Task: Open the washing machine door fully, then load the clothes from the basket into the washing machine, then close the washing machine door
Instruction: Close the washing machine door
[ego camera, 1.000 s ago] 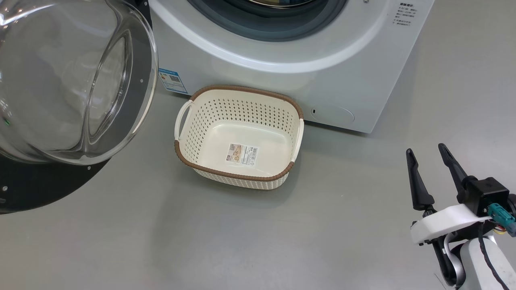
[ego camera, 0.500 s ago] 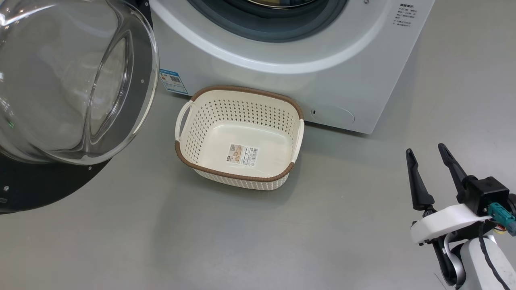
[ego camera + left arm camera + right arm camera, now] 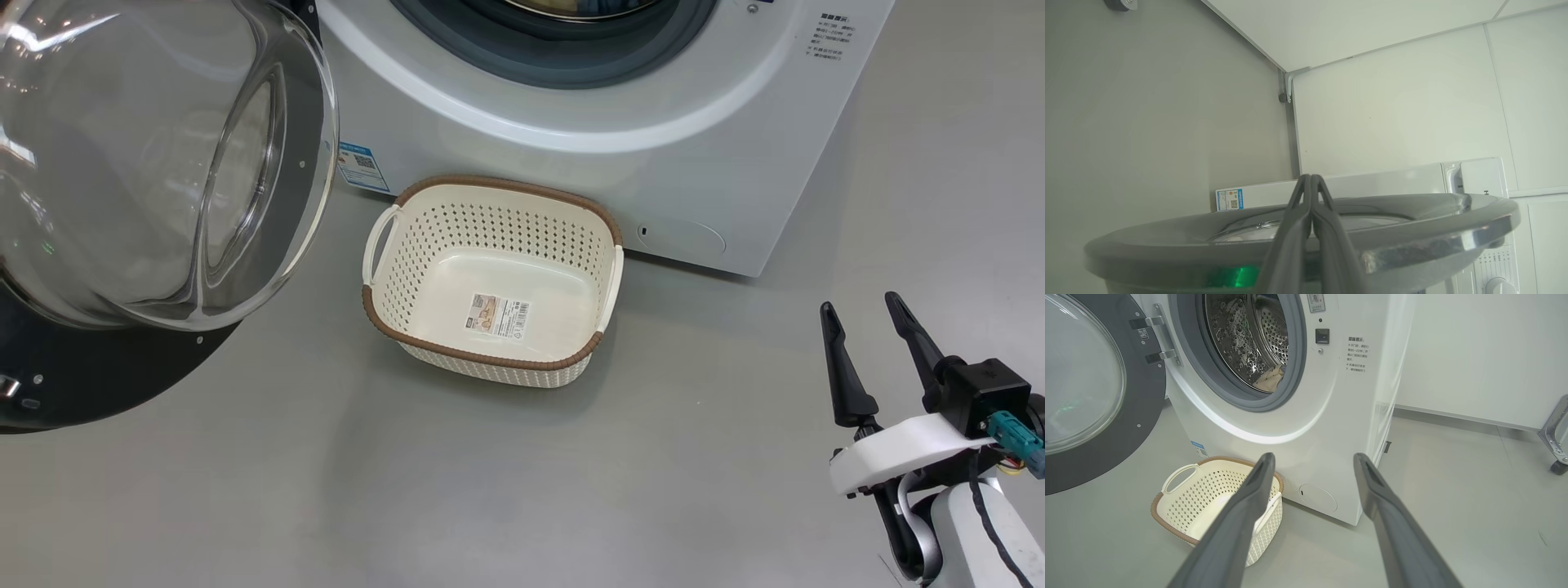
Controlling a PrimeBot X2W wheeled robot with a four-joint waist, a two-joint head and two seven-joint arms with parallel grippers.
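Note:
The washing machine door (image 3: 82,384) stands swung open at the left, its glass bowl bulging toward me. The white washing machine (image 3: 571,163) shows its grey gasket and steel drum (image 3: 1245,335), and a cream piece of the clothes (image 3: 1271,377) lies inside the drum. On the floor before the washer sits the basket (image 3: 490,359) with nothing in it but its barcode sticker. My right gripper (image 3: 859,304) is open and holds nothing, low at the right, apart from the basket (image 3: 1167,510). My left gripper (image 3: 1311,177) is shut, its fingers crossing the door's rim (image 3: 1412,228); I cannot tell if they touch.
A blue energy label (image 3: 359,166) sits low on the washer's front, and a round filter cover (image 3: 680,237) at its bottom right. A wheeled metal frame (image 3: 1553,437) stands by the wall to the washer's right. Grey floor spreads around the basket.
The whole head picture has shifted slightly to the right, so the camera has moved. The right gripper keeps its place and stays open.

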